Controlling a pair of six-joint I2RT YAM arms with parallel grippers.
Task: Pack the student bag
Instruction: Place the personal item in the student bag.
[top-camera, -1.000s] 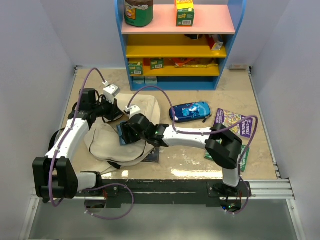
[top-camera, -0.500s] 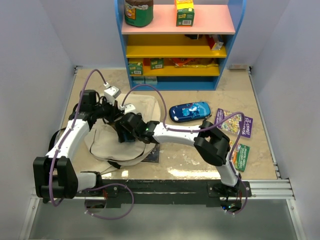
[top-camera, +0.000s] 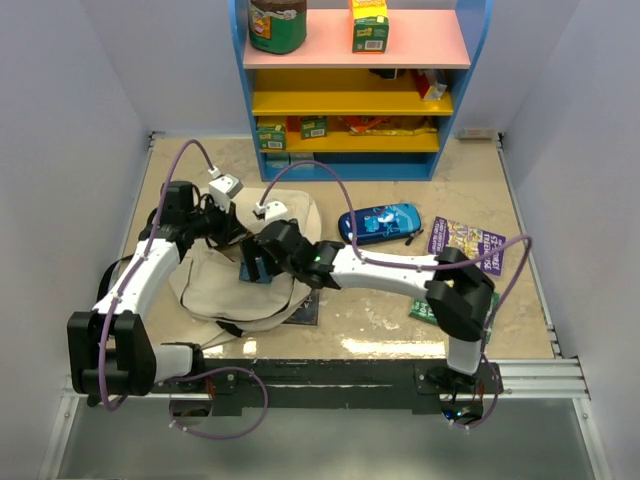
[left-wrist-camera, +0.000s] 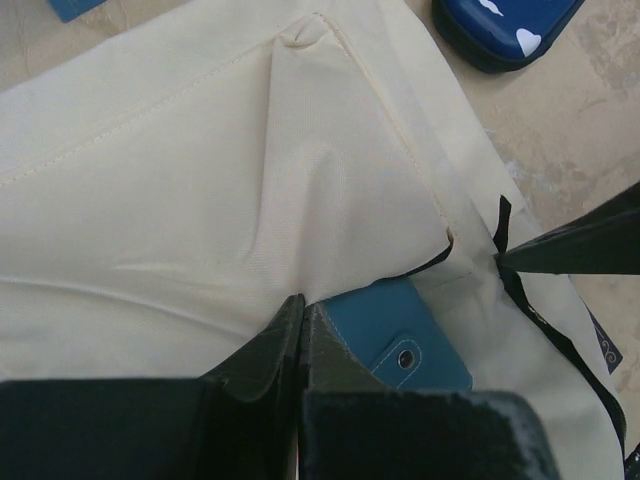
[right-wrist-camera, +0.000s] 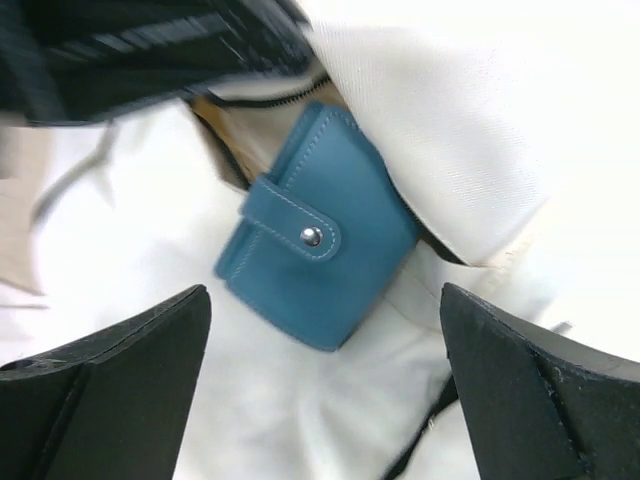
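Observation:
The cream student bag (top-camera: 215, 290) lies at the table's left with its opening facing the front. My left gripper (top-camera: 238, 232) is shut on the edge of its upper flap (left-wrist-camera: 200, 180) and holds the opening up; its closed fingers (left-wrist-camera: 302, 300) pinch the cloth. A blue snap wallet (right-wrist-camera: 320, 240) lies half inside the opening, under that flap (right-wrist-camera: 460, 130), and also shows beside the left fingers as the wallet (left-wrist-camera: 400, 335). My right gripper (right-wrist-camera: 322, 300) stands open just in front of the wallet (top-camera: 258, 268), touching nothing.
A blue pencil case (top-camera: 380, 222) lies right of the bag. A purple book (top-camera: 465, 245) and a green one (top-camera: 425, 308) lie further right, partly under the right arm. A dark book (top-camera: 306, 310) pokes out from under the bag. A coloured shelf (top-camera: 355, 100) stands at the back.
My right gripper opened wide at the bag's opening and let the wallet go, then drew back slightly. The left gripper has held the flap still.

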